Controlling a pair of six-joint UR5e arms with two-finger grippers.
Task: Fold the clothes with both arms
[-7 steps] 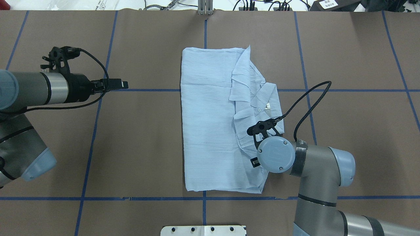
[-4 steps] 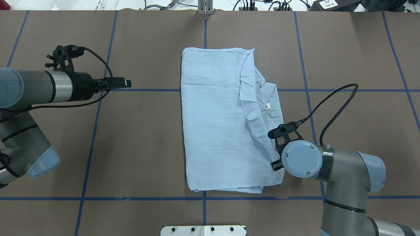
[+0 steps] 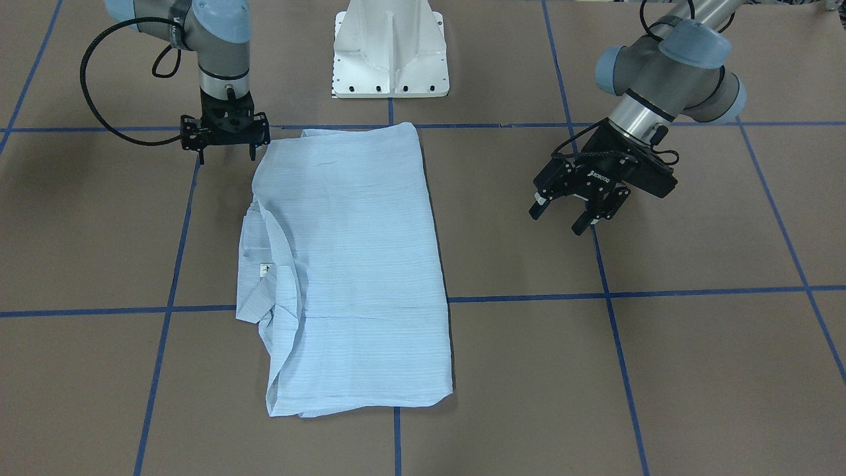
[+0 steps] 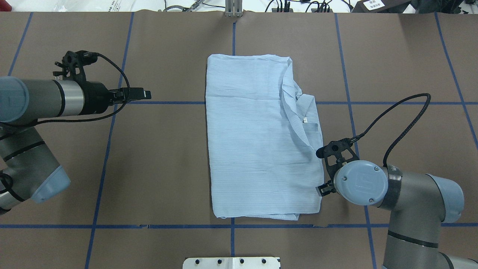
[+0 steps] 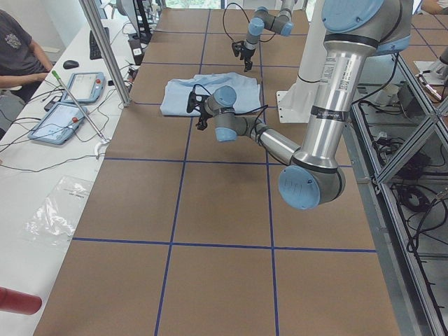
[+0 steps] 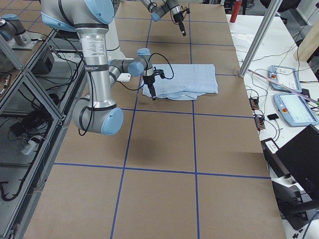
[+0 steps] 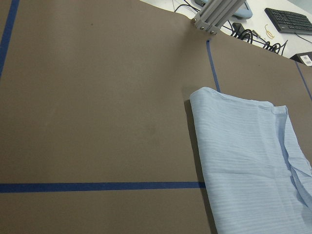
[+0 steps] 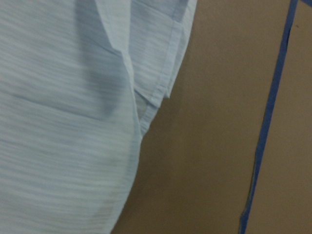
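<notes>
Right gripper (image 3: 226, 158) points down beside the shirt (image 3: 350, 264), upper left; left gripper (image 3: 557, 220) tilts (front view shows both open, empty).

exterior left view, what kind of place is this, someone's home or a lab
Most likely a robotics lab, not a home: left arm and right arm at a table gridded with blue tape, teach pendants on the side bench.

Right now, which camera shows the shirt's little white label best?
The front-facing view: the label shows as a clear white tag on the shirt. Overhead shows only a speck; the side views are too distant, and both wrist views miss it.
</notes>
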